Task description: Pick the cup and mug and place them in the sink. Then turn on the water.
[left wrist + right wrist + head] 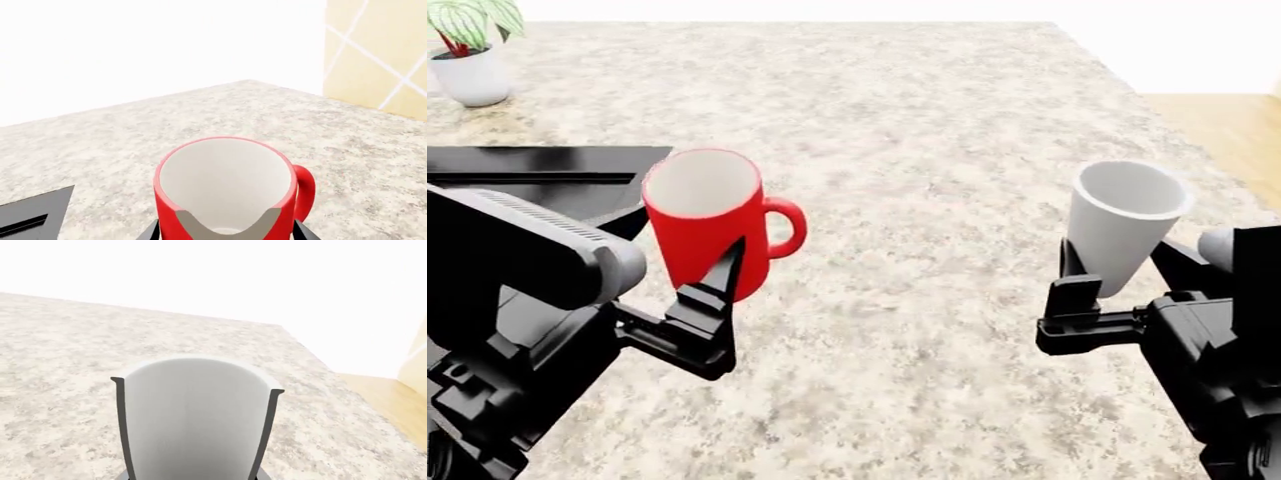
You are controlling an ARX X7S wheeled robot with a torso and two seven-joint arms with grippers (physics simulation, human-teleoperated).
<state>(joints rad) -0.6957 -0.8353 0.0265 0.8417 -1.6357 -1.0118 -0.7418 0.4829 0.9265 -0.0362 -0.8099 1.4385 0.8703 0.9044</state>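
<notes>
left arm [521, 270]: black, ribbed rounded casing | right arm [1214, 340]: black, blocky, possibly grey cap

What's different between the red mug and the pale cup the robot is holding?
The mug is glossy red with a pale inside; the cup is plain grey-white all over. The mug has a loop handle; the cup has none. The mug is straight-sided and upright, while the cup narrows toward its base and leans a little. The left gripper holds the mug, the right gripper the cup. Both look empty and raised above the counter.

Red mug [703, 220] in left jaws, cup [1121, 228] in right.
</notes>
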